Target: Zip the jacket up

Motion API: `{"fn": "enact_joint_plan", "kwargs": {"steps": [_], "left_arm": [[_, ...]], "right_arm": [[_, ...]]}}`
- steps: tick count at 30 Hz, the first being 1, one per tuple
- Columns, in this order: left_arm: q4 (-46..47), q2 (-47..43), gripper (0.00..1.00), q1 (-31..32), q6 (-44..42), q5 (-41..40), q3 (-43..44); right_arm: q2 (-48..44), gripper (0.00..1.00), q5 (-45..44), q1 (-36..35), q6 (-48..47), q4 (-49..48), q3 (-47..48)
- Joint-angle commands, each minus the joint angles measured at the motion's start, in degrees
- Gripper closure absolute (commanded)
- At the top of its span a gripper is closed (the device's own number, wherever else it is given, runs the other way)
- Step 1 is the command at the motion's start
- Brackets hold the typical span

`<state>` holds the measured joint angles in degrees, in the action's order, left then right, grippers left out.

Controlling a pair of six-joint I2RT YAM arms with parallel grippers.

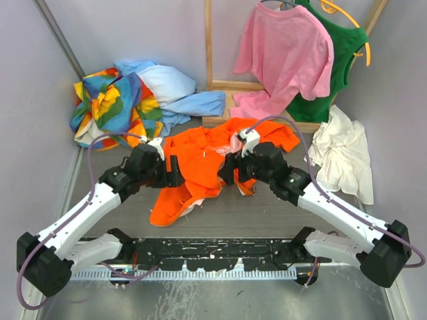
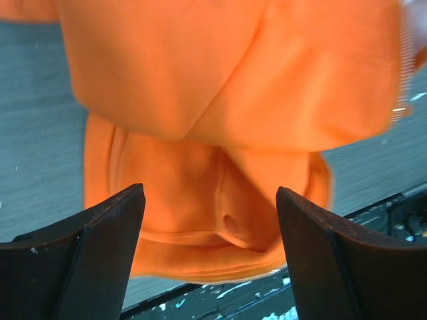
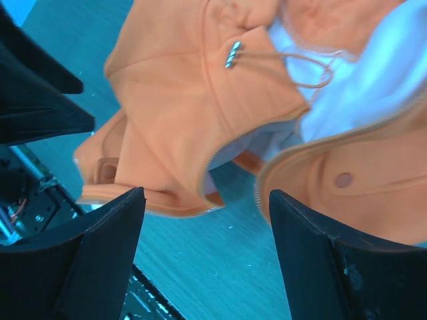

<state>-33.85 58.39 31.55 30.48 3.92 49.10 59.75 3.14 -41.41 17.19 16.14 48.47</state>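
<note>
In the middle of the tabletop (image 1: 267, 210), the jacket (image 1: 193, 143): bright orange, crumpled in a heap, front not zipped. At its left side, the left hand (image 1: 176, 171), low by the cloth, fingers spread wide, grasping nothing. At its right side, the right hand (image 1: 225, 173), also released, fingers wide apart and pointing toward the other hand, with orange folds between the two. Contact with the fabric: not possible to tell.

From the left wrist view, only folded orange fabric beyond the gap of the dark fingers (image 2: 100, 253), no cloth pinched. From the right wrist view, an open front edge with zipper teeth (image 3: 223, 148), a drawstring (image 3: 280, 57) with a small metal tip, a round snap (image 3: 343, 179) and the pale lining (image 3: 373, 87) turned outward.

Farther back on the left, a multicoloured garment (image 1: 110, 107) beside a light blue garment (image 1: 183, 97). At the back right, a pink T-shirt (image 1: 287, 53) and a green top (image 1: 343, 60) on hangers. Near the right edge, a white cloth (image 1: 343, 153).
</note>
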Motion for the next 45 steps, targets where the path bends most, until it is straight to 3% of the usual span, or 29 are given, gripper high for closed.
{"fn": "enact_joint_plan", "kwargs": {"steps": [1,7,12,13,15,16,18,20,26,31,41,45], "left_arm": [[1.8,-0.1,0.19,0.0,1.9,-1.9,-5.0],[10.5,4.8,0.18,0.0,4.8,3.4,-9.6],[14.7,7.6,0.21,0.9,7.4,7.0,-12.1],[15.5,7.6,0.21,1.4,7.9,6.9,-12.8],[17.1,7.2,0.21,2.7,9.2,6.8,-14.0],[17.7,6.9,0.21,3.7,9.9,6.3,-14.5],[18.7,6.4,0.21,5.5,11.2,4.9,-15.6],[20.4,5.9,0.22,7.3,12.6,3.9,-16.8],[24.8,4.0,0.22,8.9,17.1,4.9,-19.9],[18.0,1.5,0.20,8.9,13.6,1.7,-17.4],[3.3,2.9,0.14,8.8,5.4,-4.4,-8.3],[5.5,3.0,0.13,8.8,3.4,-2.4,-8.1]], "right_arm": [[2.3,0.20,3.0,-2.2,6.1,-8.9,-3.9],[8.4,0.21,4.4,-2.3,11.8,-26.8,-12.7],[15.8,0.27,5.5,-2.2,11.0,-31.6,-11.5],[16.8,0.34,5.6,-2.1,10.5,-31.9,-11.0],[18.3,0.64,5.4,-0.5,9.6,-30.8,-9.8],[18.7,0.74,5.2,0.6,9.2,-30.1,-9.2],[18.3,0.87,5.2,3.4,7.9,-29.2,-8.3],[17.2,0.92,4.1,6.3,6.4,-27.4,-6.9],[15.5,0.93,0.3,15.1,2.1,-23.6,-2.4],[16.6,0.94,3.2,21.6,3.6,-23.5,-0.2],[17.0,0.96,5.9,26.7,2.5,-21.2,3.0],[15.5,0.95,5.5,26.9,1.8,-21.1,-0.1]]}}
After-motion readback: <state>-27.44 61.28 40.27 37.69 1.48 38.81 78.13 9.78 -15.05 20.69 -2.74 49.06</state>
